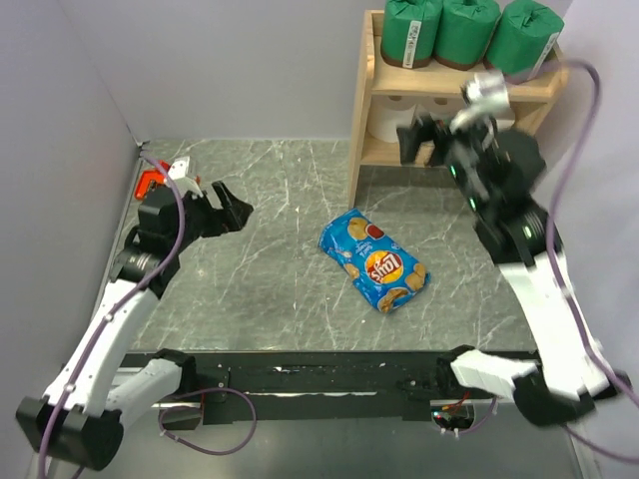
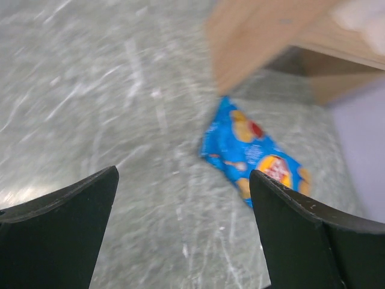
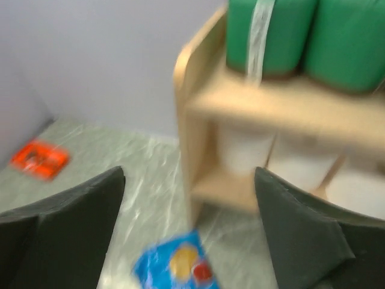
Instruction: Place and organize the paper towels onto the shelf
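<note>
The shelf [image 1: 364, 110] stands at the back right of the table. Three green-wrapped paper towels [image 1: 464, 32] sit in a row on its upper tier. White paper towels [image 3: 243, 150] stand side by side on the lower tier, partly hidden in the top view by my right arm. My right gripper [image 1: 424, 145] hovers just in front of the lower tier, open, with nothing between its fingers [image 3: 301, 223]. My left gripper [image 1: 245, 208] is open and empty over the left of the table, far from the shelf. In its wrist view its fingers [image 2: 72, 217] frame tabletop and part of the blue chip bag.
A blue chip bag [image 1: 373, 259] lies flat mid-table, in front of the shelf. A red flat tool [image 1: 152, 182] lies at the back left by the wall. Grey walls close in the left and back sides.
</note>
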